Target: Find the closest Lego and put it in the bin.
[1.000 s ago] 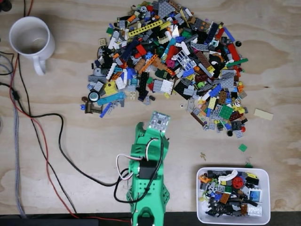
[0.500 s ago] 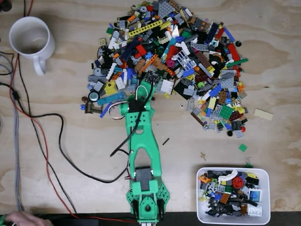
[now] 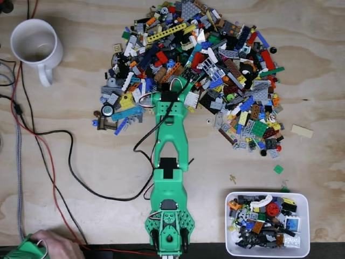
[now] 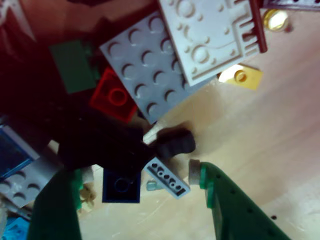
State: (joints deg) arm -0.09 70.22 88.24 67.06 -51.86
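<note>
My green arm reaches up from the bottom middle of the fixed view, and its gripper [image 3: 172,89] is over the near edge of the big mixed Lego pile [image 3: 215,65]. In the wrist view the gripper [image 4: 136,175] is open, with one green finger [image 4: 55,205] at lower left and the other at lower right. Between them on the wood lie a dark blue brick [image 4: 121,186], a small pale blue plate [image 4: 167,177] and a black piece [image 4: 125,145]. The fingers grip none of these. The white bin [image 3: 230,224] holds several pieces at the bottom right of the fixed view.
A round white mug [image 3: 35,46] stands at top left. Black and red cables [image 3: 64,162] run down the left side. A person's hand [image 3: 54,245] rests at the bottom left edge. A grey plate [image 4: 150,70] and a red brick [image 4: 114,95] lie just beyond the fingers.
The arm has stretched from a folded pose near the table's front out to the pile's near edge. A hand has come into view at bottom left.
</note>
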